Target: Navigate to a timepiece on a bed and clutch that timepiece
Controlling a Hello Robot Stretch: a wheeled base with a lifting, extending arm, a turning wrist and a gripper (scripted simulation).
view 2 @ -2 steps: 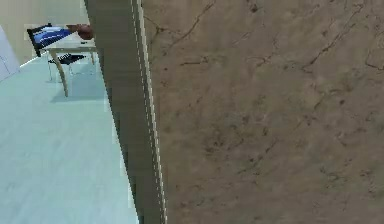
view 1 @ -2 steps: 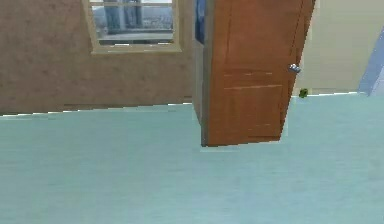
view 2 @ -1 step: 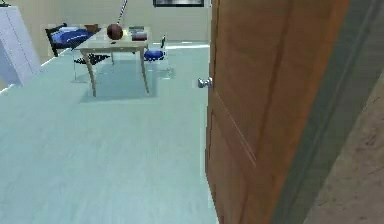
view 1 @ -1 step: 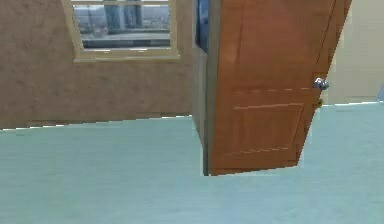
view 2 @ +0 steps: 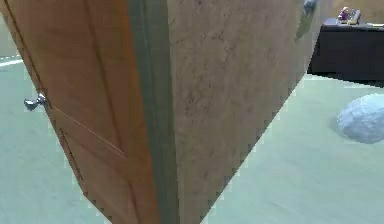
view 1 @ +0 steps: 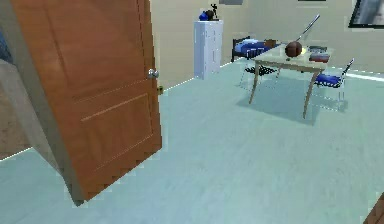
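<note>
Timepiece search step, beside wooden door (view 1: 95,90). Next: drive past, find the bed. Jaws: cannot tell.

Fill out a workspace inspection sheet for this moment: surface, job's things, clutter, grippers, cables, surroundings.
surface: pale floor, bare ahead of the robot.
job's things: nothing seen.
clutter: table carrying a brown ball, a thin stick and a flat dark item; pale rounded lump on the floor at the arm side view's right.
grippers: nothing seen.
cables: nothing seen.
surroundings: open wooden door with a knob, close at the forward view's left; white cabinet by the far wall; blue-seated chair beside the table; dark cabinet at the arm side view's upper right.
</note>
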